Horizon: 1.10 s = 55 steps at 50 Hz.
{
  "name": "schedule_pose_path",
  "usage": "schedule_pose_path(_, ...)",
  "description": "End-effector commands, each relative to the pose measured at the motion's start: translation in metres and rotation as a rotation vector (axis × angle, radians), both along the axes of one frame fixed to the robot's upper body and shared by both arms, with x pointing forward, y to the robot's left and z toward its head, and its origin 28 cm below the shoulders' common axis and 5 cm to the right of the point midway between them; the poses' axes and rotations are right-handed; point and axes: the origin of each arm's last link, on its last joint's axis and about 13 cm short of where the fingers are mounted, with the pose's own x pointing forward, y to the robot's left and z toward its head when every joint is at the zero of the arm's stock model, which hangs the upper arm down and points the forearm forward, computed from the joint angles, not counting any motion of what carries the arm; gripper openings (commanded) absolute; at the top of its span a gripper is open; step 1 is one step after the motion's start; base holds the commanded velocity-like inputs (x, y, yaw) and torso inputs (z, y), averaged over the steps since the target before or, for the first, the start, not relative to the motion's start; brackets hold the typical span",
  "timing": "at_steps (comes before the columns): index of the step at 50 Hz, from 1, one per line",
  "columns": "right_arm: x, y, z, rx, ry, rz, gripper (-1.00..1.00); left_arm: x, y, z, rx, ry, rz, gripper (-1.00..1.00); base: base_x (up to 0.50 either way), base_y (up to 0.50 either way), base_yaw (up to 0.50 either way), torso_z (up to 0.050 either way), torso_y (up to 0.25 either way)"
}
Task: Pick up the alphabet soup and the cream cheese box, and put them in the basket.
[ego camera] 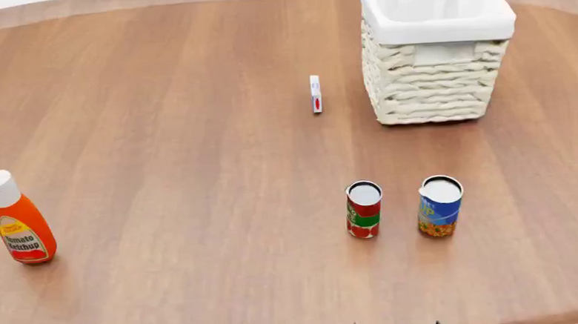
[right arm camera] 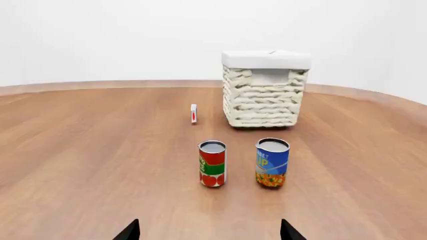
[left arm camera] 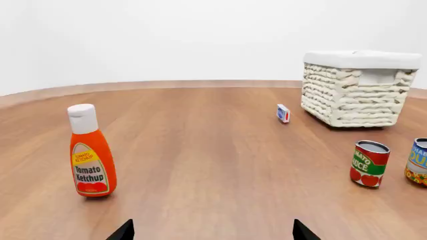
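On a table [ego camera: 189,137], a basket [ego camera: 433,80] is placed at the far right. A cream cheese box [ego camera: 315,94] is stood on edge just to its left, apart from it. Nearer, in front of the basket, two cans are set upright side by side: a tomato can [ego camera: 364,210] left, the alphabet soup [ego camera: 440,206] right. A ketchup bottle [ego camera: 18,219] is stood upright at the near left, well apart.
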Motion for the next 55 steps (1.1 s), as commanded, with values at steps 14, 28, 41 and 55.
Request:
schedule_pose_path(14, -0.005, 0.001, 0.015, -0.015, -0.063, 0.003, 1.0, -0.007, 0.0, 0.017, 0.002, -0.06, -0.018, 1.0, 0.0, 0.0, 0.0, 0.0, 0.0)
schedule_pose_path(28, -0.013, 0.001, 0.095, -0.102, -0.37, -0.003, 1.0, -0.022, 0.0, 0.089, 0.093, -0.371, -0.002, 1.0, 0.0, 0.0, 0.0, 0.0, 0.0)
schedule_pose_path(41, -0.041, 0.0, 0.136, -0.146, -0.616, -0.002, 1.0, -0.046, 0.0, 0.135, 0.108, -0.597, 0.025, 1.0, 0.0, 0.0, 0.0, 0.0, 0.0)
schedule_pose_path(55, -0.054, 0.003, 0.142, -0.127, -0.796, 0.034, 1.0, -0.054, 0.0, 0.145, 0.116, -0.722, 0.044, 1.0, 0.0, 0.0, 0.0, 0.0, 0.0)
